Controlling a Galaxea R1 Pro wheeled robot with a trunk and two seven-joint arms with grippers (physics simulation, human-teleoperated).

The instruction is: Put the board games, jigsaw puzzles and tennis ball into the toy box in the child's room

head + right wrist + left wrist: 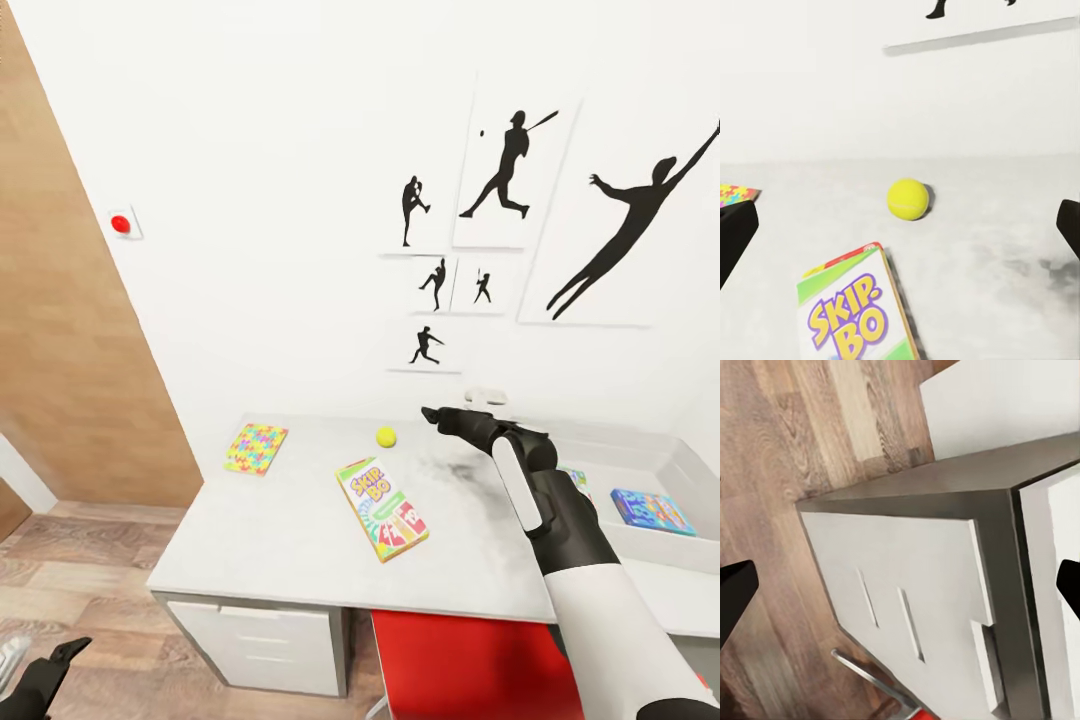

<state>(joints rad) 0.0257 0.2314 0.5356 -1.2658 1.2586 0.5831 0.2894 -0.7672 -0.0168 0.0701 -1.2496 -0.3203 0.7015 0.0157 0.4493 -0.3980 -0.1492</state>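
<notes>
On the long pale grey glossy bench (270, 540) lie a thin multicolour jigsaw sheet (256, 448) near its far left corner, a small yellow-green tennis ball (386, 436) near the wall, and a white, red and green SKIP-BO game box (381, 508) just in front of the ball. At the bench's right end, a shallow light grey toy box (690, 470) holds a blue game box (652, 511). The right gripper (440, 417) hovers above the bench beside the ball, its black fingers (735, 236) spread apart, empty. The left gripper (45, 675) hangs low over the wood plank floor (90, 570) by the white drawer unit (907, 600), fingers apart.
</notes>
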